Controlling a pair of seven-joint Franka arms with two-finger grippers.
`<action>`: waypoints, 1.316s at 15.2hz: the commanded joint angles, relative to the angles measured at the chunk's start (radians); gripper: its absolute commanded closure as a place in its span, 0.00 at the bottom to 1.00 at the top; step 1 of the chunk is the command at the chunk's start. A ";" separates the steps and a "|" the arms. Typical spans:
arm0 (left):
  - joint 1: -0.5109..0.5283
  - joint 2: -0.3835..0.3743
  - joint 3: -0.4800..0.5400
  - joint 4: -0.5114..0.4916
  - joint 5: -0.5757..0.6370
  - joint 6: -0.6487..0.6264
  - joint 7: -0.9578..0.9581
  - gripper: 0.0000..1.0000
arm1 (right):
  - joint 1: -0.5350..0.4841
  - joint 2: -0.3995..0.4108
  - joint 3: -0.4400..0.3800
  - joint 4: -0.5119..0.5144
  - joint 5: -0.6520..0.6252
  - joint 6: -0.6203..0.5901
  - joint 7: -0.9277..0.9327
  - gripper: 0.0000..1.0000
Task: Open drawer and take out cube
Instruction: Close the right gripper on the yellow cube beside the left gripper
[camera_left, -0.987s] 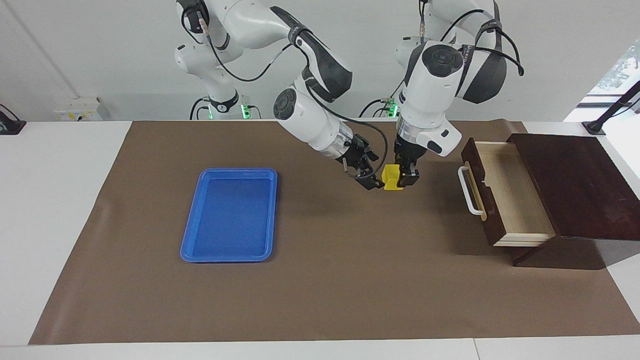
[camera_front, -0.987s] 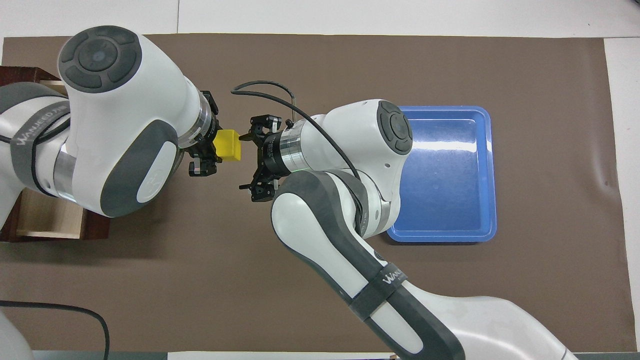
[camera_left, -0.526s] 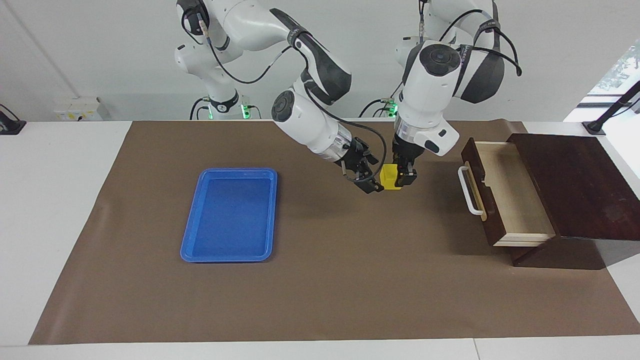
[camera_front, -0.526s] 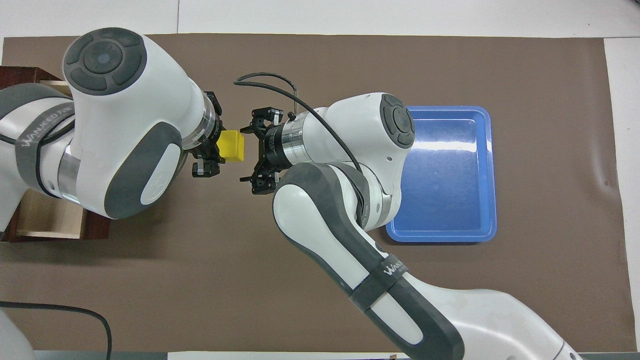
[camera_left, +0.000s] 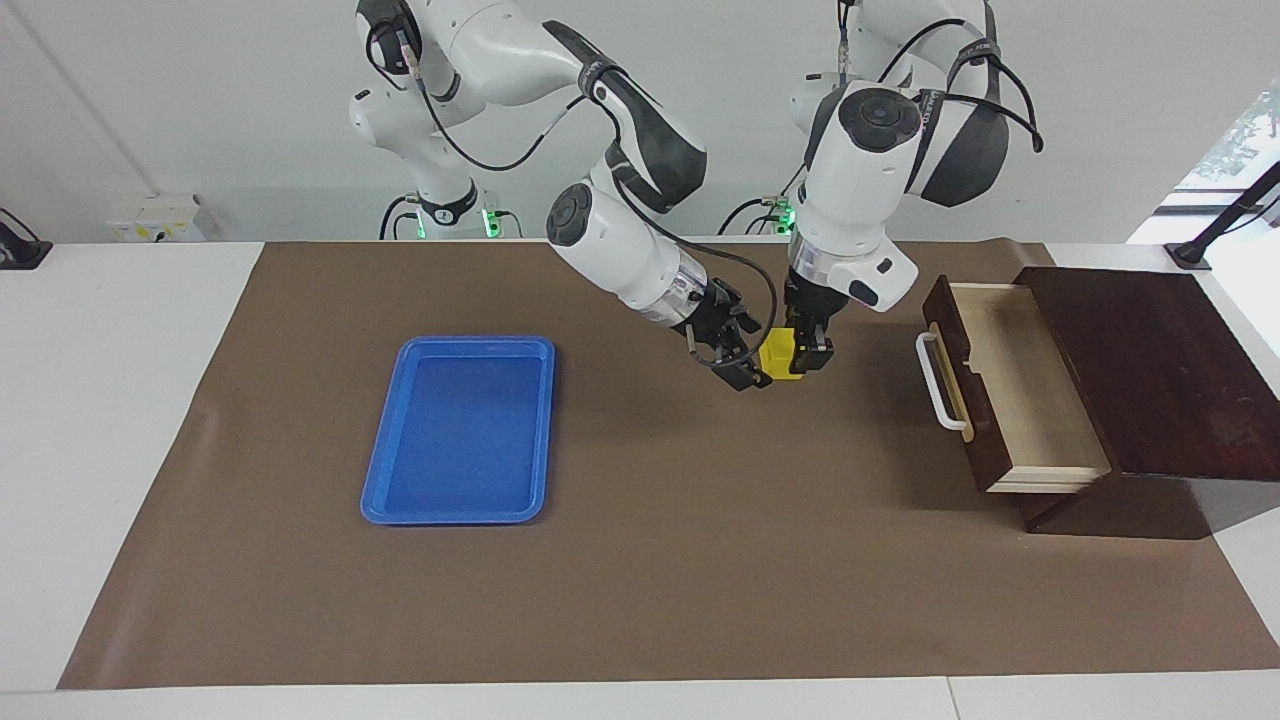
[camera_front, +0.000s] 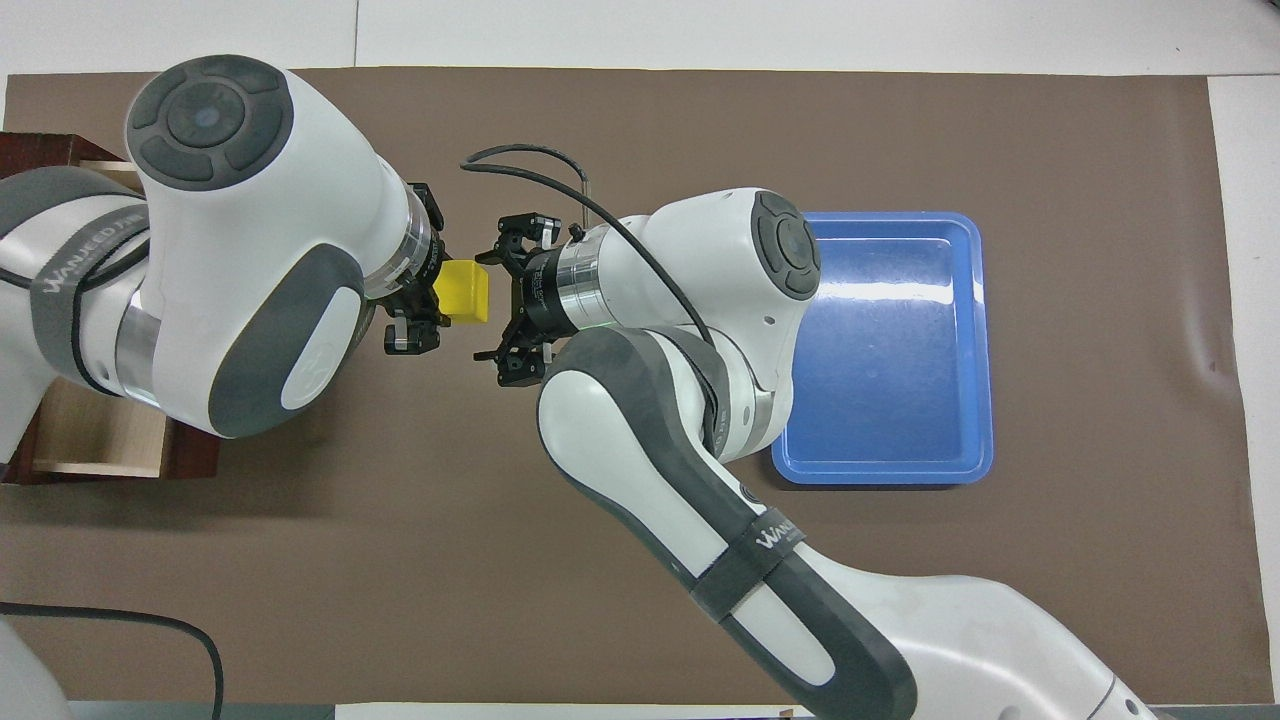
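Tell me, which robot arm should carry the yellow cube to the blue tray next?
Probably the right. The left gripper is shut on the cube above the mat, and the right gripper is open right beside it. The right arm's base is at the tray's end.

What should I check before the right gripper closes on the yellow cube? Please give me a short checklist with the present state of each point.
1. Left gripper shut on the cube, held over the mat: ok.
2. Right gripper open: ok.
3. Right gripper's fingers on both sides of the cube: cannot tell; it is right beside the cube.
4. Drawer pulled out, nothing seen inside: ok.
5. Blue tray has nothing on it, toward the right arm's end: ok.
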 joint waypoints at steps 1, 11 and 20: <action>-0.013 -0.010 0.010 -0.011 -0.005 0.009 -0.012 1.00 | 0.004 0.023 0.002 0.042 -0.002 0.021 0.037 0.00; -0.013 -0.010 0.010 -0.012 -0.005 0.010 -0.011 1.00 | 0.028 0.027 0.003 0.048 -0.011 0.057 0.062 0.00; -0.013 -0.010 0.010 -0.006 -0.005 0.003 -0.011 1.00 | 0.022 0.024 0.003 0.040 -0.011 0.051 0.067 0.14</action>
